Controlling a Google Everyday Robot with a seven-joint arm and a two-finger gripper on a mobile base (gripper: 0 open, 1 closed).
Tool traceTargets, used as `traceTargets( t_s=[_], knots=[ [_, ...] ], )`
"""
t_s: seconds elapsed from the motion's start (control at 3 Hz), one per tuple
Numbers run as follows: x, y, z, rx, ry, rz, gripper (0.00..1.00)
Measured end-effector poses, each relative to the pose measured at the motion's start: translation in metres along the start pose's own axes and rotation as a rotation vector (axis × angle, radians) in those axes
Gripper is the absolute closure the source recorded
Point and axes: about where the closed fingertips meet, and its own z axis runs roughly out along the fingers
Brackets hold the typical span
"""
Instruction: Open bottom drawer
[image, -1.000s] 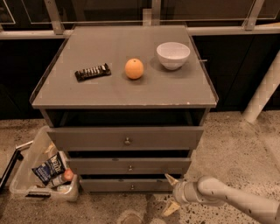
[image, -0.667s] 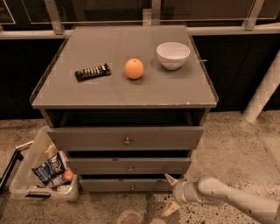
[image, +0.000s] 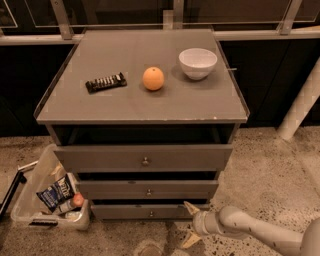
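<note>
The bottom drawer (image: 150, 212) is the slimmest grey front at the foot of the grey cabinet, with a tiny round metal knob (image: 151, 214) at its centre. It sits about flush with the mid-sized drawer front (image: 148, 190) above it. My gripper (image: 189, 225) comes in low from the right on a pale arm, just in front of the bottom drawer's right end and near the floor. Its two pointed fingers (image: 191, 207) are spread apart, one up and one down, and hold nothing. It is well right of the knob.
The tallest drawer front (image: 145, 159) is at the top. On the cabinet top lie a dark snack bar (image: 105, 82), an orange (image: 153, 78) and a white bowl (image: 198, 63). A clear bin (image: 47, 192) of packets stands on the floor left of the cabinet. A white pole (image: 300, 107) leans at the right.
</note>
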Motion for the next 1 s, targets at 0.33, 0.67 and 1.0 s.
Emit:
traceTargets(
  t_s=[0.33, 0.67, 1.0],
  knots=[
    [0.016, -0.006, 0.022, 0.022, -0.018, -0.016, 0.00],
    [0.032, -0.023, 0.040, 0.053, -0.037, -0.023, 0.00],
    [0.038, -0.034, 0.047, 0.067, -0.046, -0.026, 0.00]
  ],
)
